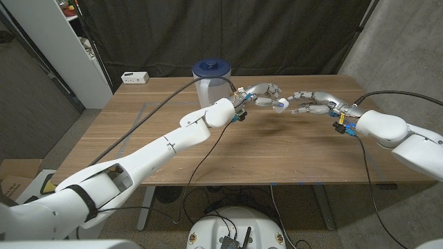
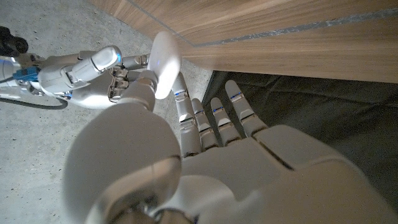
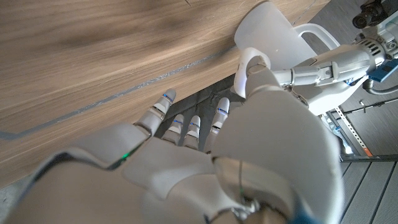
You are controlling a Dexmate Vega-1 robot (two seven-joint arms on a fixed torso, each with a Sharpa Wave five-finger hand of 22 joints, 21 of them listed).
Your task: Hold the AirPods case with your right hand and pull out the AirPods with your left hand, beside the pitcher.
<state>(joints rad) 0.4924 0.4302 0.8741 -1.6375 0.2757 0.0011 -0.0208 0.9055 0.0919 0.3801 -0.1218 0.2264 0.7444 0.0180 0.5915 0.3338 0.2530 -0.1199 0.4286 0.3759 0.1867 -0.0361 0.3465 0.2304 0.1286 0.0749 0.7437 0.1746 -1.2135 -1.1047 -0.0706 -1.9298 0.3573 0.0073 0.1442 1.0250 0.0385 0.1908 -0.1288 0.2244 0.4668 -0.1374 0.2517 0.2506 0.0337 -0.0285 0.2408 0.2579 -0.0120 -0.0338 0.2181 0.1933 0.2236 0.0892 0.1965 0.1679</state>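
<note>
A small white AirPods case (image 1: pixel 282 104) hangs above the table between my two hands, just right of the pitcher (image 1: pixel 211 81). My left hand (image 1: pixel 259 94) reaches in from the pitcher side. Its thumb (image 2: pixel 144 87) and one finger pinch the case (image 2: pixel 165 61), and its other fingers are bent over above it. My right hand (image 1: pixel 311 103) nears it from the other side, its thumb (image 3: pixel 254 78) just short of the case (image 3: pixel 251 58). Whether the lid is up is unclear, and no earbud shows.
The clear pitcher (image 3: pixel 268 30) with a blue lid (image 1: pixel 211 68) stands at the back middle of the wooden table (image 1: pixel 173 104). A small white box (image 1: pixel 135 77) lies at the far left corner. Cables trail along both arms.
</note>
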